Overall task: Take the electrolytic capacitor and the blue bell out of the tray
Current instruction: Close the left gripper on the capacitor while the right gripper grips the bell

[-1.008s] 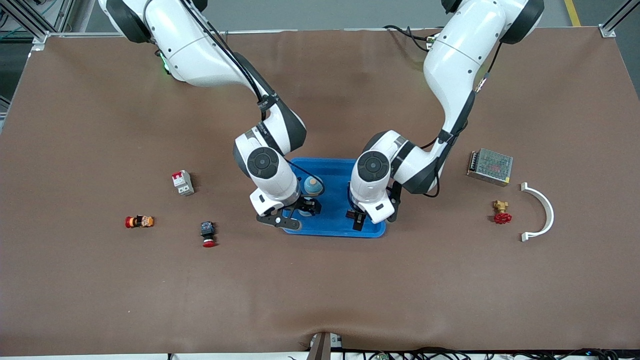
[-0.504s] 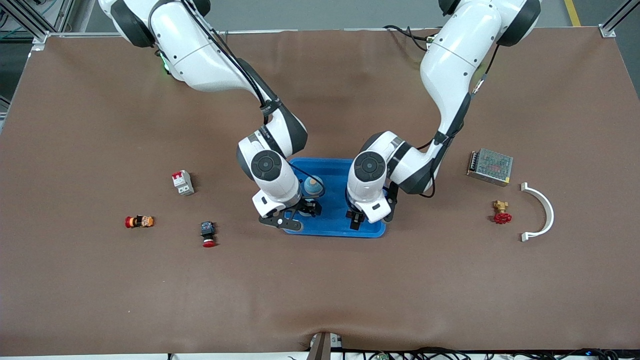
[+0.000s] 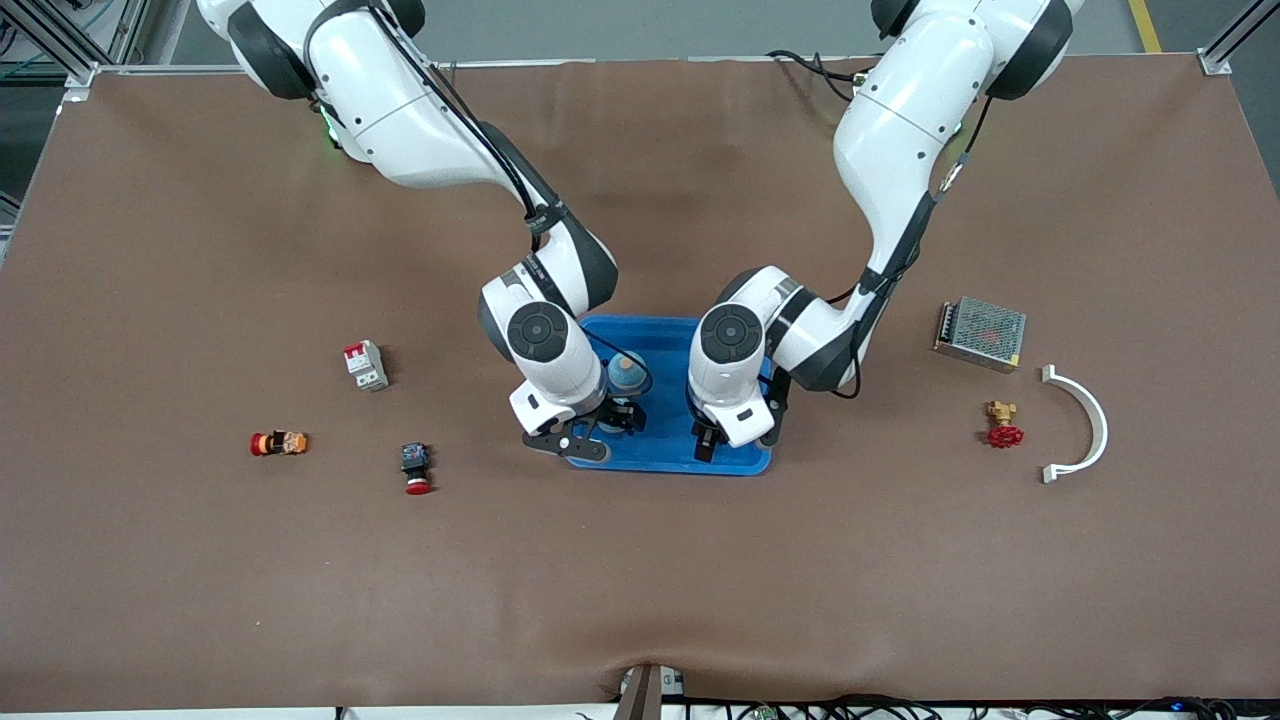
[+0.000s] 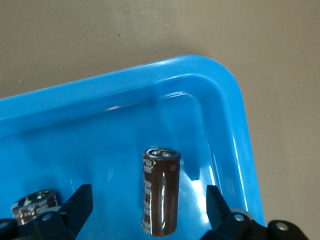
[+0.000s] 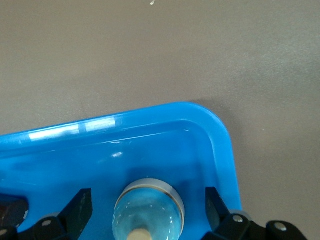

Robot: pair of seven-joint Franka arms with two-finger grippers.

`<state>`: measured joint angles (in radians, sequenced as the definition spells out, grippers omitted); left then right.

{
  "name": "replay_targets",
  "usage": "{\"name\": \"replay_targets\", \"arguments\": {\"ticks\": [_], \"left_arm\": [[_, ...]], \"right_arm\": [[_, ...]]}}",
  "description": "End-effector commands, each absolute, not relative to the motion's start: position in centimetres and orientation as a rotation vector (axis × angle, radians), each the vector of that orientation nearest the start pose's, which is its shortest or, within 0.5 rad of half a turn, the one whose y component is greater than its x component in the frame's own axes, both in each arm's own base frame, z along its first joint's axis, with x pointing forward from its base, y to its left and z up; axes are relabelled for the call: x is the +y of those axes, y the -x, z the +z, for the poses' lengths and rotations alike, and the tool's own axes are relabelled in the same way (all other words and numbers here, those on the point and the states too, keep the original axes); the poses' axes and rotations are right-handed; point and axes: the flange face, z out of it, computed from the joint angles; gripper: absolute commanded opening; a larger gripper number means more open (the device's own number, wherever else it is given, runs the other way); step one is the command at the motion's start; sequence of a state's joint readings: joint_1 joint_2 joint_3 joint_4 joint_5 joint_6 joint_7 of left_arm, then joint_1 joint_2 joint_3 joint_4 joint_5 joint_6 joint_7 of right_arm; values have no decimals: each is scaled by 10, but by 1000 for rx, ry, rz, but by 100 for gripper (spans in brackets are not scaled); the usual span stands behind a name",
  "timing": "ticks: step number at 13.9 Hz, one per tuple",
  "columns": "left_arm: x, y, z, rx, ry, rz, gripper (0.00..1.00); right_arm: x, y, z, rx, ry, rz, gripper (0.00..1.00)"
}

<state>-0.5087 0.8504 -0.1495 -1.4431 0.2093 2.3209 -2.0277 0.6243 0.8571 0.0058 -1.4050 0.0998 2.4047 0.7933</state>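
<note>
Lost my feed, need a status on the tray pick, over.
Both grippers open. Left gripper over capacitor, right gripper over blue bell. Both items in tray, ungrasped. Second capacitor beside the first.

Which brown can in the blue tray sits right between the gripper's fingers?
The electrolytic capacitor lying on its side centred between the open left gripper fingers; the second capacitor lies outside one finger.

Everything is placed from the red-and-white circuit breaker. Nearer the front camera lie a small orange-and-red part and a red-capped push button. Well apart, toward the left arm's end, sit a metal mesh power supply, a brass valve with red handwheel and a white curved bracket.
</note>
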Motion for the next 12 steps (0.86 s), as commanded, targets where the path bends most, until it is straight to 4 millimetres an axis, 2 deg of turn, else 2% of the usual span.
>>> {"name": "replay_targets", "arguments": {"ticks": [1,5,6,7,8,9,10,11,12], "left_arm": [[-430,-593,185,-1905,2540,-134,100],[-429,-593,185,-1905,2538,-135,100],[-428,-594,185,-1907,2536,-135,95],[-426,-595,185,-1912,2534,-134,68],[-425,-597,187,-1931,2525,-132,50],[-425,-599,188,-1965,2514,-135,44],[-426,-599,188,-2001,2503,-137,8],[-426,-599,189,-2007,2500,-140,0],[-426,-598,187,-1994,2508,-144,0]], "right_arm": [[445,-602,196,339,2972,-117,100],[449,-599,193,326,2977,-112,100],[453,-595,192,320,2978,-109,100],[455,-594,192,315,2979,-109,100],[456,-593,192,308,2980,-107,100],[460,-589,191,301,2982,-105,100],[459,-589,191,299,2983,-103,100],[459,-589,190,290,2990,-108,100],[459,-588,190,284,2995,-111,100]]}}
